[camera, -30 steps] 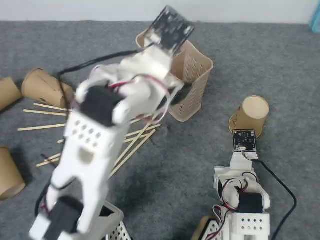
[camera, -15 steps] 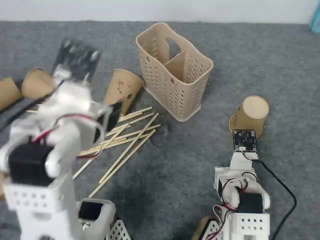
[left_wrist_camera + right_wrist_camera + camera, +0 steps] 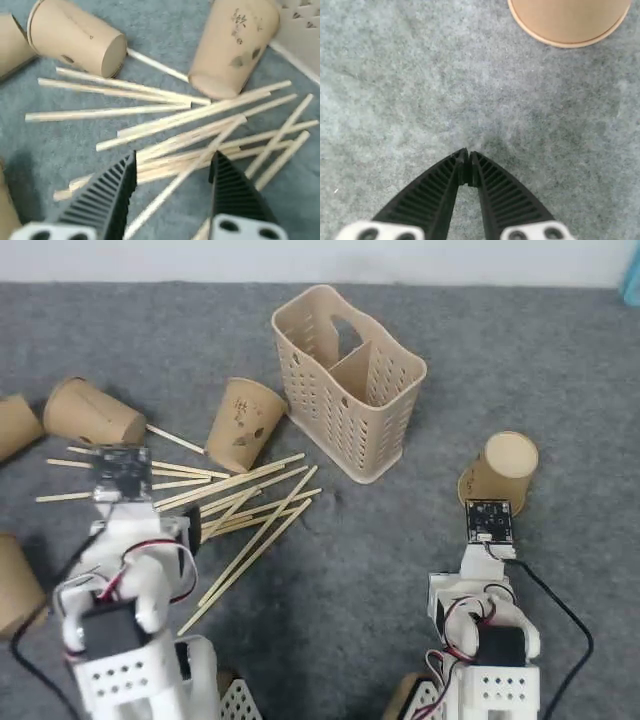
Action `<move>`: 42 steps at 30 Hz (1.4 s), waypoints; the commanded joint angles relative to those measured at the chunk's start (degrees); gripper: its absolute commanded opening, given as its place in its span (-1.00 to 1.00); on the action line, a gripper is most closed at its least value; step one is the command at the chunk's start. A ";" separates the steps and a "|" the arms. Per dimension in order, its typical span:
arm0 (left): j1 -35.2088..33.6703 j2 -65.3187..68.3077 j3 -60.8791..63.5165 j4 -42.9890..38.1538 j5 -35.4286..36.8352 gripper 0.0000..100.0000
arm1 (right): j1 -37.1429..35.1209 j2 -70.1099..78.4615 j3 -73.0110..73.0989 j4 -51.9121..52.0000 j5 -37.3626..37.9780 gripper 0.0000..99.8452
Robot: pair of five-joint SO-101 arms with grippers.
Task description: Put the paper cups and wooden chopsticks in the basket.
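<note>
On grey matting (image 3: 400, 540), the left gripper (image 3: 175, 157) has been swung back from the basket (image 3: 350, 380), spread and empty, over the wooden chopsticks (image 3: 200, 120); a paper cup (image 3: 243, 425) is left beside the basket, undelivered, and the right gripper (image 3: 467, 156) is clenched on nothing.

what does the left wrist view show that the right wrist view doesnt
Left wrist view, not the right: the open left pincer above a scatter of pale wooden chopsticks, a plain tan paper cup on its side, a tan paper cup with dark markings also on its side, and a corner of the beige perforated plastic basket. Right wrist view, not the left: the shut right pincer and the round edge of another tan paper cup. Both: the grey felt-like table covering.
</note>
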 commanded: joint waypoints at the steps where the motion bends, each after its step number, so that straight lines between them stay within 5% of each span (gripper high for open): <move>1: 0.09 0.00 5.58 -7.12 -4.22 -0.54 | -4.00 -0.66 0.70 -1.19 1.05 -0.98; 7: 5.01 10.55 8.84 -15.21 -4.04 -0.54 | -9.54 -0.66 0.70 -1.01 1.05 -0.98; 15: 5.45 27.60 9.45 -28.92 5.19 -0.54 | -9.80 -0.66 -2.46 -1.19 0.70 -0.98; 29: 3.16 32.00 7.78 -29.27 5.54 -0.54 | -9.45 -0.66 -5.01 -5.93 0.79 -0.98; 34: 3.08 32.00 7.87 -29.19 5.54 -0.54 | -2.59 -0.04 -10.90 -14.81 -0.70 -0.97; 40: 3.08 32.00 7.96 -29.19 5.27 -0.54 | 7.96 0.04 -18.46 -21.05 -5.27 -0.34; 42: 3.08 32.00 7.96 -29.19 5.27 -0.54 | 7.78 0.13 -21.45 -20.97 -7.03 -0.28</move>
